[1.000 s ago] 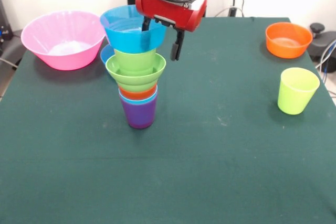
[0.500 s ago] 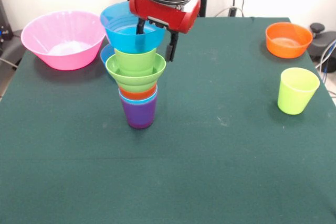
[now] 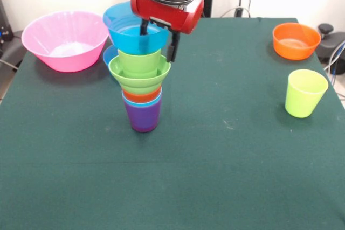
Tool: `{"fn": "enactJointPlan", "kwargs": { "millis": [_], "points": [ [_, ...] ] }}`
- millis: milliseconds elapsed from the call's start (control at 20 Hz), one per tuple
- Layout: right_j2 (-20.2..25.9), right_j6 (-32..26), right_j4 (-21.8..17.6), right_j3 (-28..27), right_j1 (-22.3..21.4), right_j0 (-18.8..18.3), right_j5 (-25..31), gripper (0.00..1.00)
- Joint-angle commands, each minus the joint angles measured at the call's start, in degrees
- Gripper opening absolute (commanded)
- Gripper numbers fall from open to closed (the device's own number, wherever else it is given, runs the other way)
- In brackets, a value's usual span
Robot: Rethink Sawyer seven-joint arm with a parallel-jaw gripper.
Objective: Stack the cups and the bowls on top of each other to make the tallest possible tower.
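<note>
The tower (image 3: 141, 84) stood left of the table's (image 3: 226, 176) middle, purple cup (image 3: 143, 118) at its base, and the gripper (image 3: 158, 39) hung spread at its top, one finger inside the blue bowl (image 3: 129, 33) crowning it and the other outside the rim. The pink bowl (image 3: 64, 40), the orange bowl (image 3: 295, 40) and the yellow-green cup (image 3: 305, 93) stood apart, each apparently empty. A second blue bowl (image 3: 109, 55) was mostly hidden behind the tower.

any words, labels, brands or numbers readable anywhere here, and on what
None can be read.
The cups and bowls of the tower, the pink bowl, the orange bowl and the yellow-green cup are plain plastic, with no print showing.
The gripper shows no label on its red housing.
</note>
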Motion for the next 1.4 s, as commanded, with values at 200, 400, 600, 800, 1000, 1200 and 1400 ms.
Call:
{"fn": "enactJointPlan", "kwargs": {
  "millis": [200, 400, 600, 800, 1000, 1200, 1400],
  "points": [
    [5.38, -10.22, -3.07, -0.72, 1.97, -0.37, 7.47, 0.0],
    [5.41, -9.83, -3.21, -0.81, 1.91, -0.3, 7.74, 0.0],
    [5.48, -9.71, -3.27, -0.58, 1.79, -0.26, 7.67, 0.0],
    [5.6, -9.45, -3.18, -0.73, 2.03, -0.38, 7.15, 0.0],
    [5.43, -8.89, -3.05, -0.12, 1.85, -0.27, 6.89, 0.0],
    [5.27, -8.27, -3.05, -0.04, 1.8, 0.04, 6.79, 0.0],
    [4.98, -8.5, -3.37, -2.3, 1.84, 0.86, 9.73, 0.0]
  ]
}}
